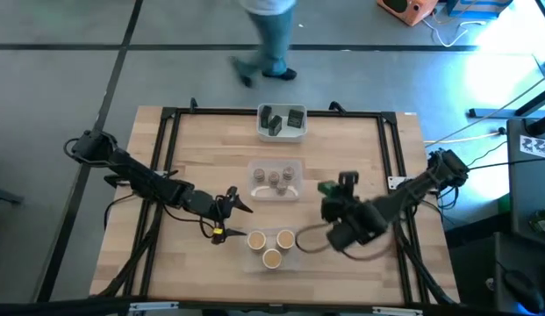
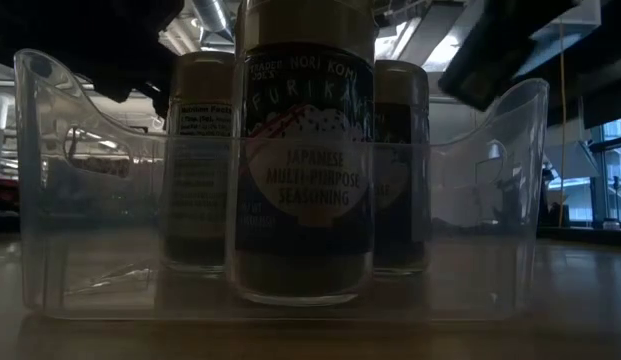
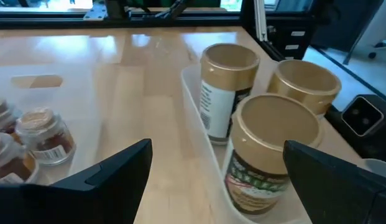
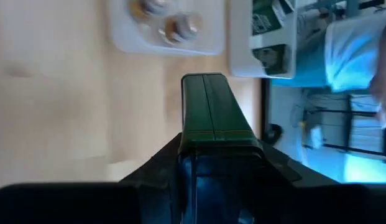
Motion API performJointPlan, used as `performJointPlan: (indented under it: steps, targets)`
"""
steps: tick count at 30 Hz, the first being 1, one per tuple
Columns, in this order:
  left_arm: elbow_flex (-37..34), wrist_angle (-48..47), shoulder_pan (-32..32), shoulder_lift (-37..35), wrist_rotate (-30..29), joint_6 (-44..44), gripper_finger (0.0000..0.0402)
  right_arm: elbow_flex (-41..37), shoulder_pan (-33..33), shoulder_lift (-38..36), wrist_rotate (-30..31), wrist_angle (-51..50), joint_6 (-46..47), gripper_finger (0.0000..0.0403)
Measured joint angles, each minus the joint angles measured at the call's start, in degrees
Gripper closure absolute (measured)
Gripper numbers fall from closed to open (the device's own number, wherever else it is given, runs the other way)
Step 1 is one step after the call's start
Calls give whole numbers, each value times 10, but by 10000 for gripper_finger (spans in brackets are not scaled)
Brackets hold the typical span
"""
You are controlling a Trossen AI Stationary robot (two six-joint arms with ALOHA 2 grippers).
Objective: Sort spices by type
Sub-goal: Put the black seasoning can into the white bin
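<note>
Three trays stand in a row down the table's middle. The far white tray (image 1: 281,133) holds three dark blocky containers (image 1: 284,118). The middle tray (image 1: 274,192) holds four small brown jars (image 1: 275,177). The near clear tray (image 2: 80,200) holds three tan-topped jars (image 1: 270,246), standing upright. My left gripper (image 1: 240,201) is open just left of the near tray; the tan-topped jars (image 3: 273,149) show ahead between its spread fingers. My right gripper (image 1: 336,186), right of the middle tray, is shut on a dark green blocky container (image 4: 208,106). My right gripper holds the dark green blocky container by one end (image 4: 211,138), pinched between the two fingers. The rest of the block sticks out ahead of the fingers along their length. It is lifted clear of the table, over bare wood right of the middle tray.
A person (image 1: 268,39) walks past beyond the table's far edge. A black frame (image 1: 167,132) runs along the table's sides. Bare wood lies left of the trays (image 1: 202,149) and right of the far tray (image 1: 351,140). The small brown jars (image 3: 43,134) sit beside my left gripper.
</note>
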Motion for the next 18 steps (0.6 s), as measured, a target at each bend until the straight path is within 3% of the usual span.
performJointPlan:
  steps: [7, 12, 15, 18]
  targets:
    - [0, -9, 33, -21, -5, 55, 57, 0, -131, -4, 24, 27, -154, 275]
    - [0, -100, 72, -92, -15, 77, 57, 0, -239, -17, 20, 122, -283, 275]
    - [0, -155, 93, -143, -15, 90, 57, 0, -307, -23, -16, 207, -373, 275]
    - [-9, -194, 113, -191, -15, 100, 57, 0, -379, -22, -89, 286, -453, 275]
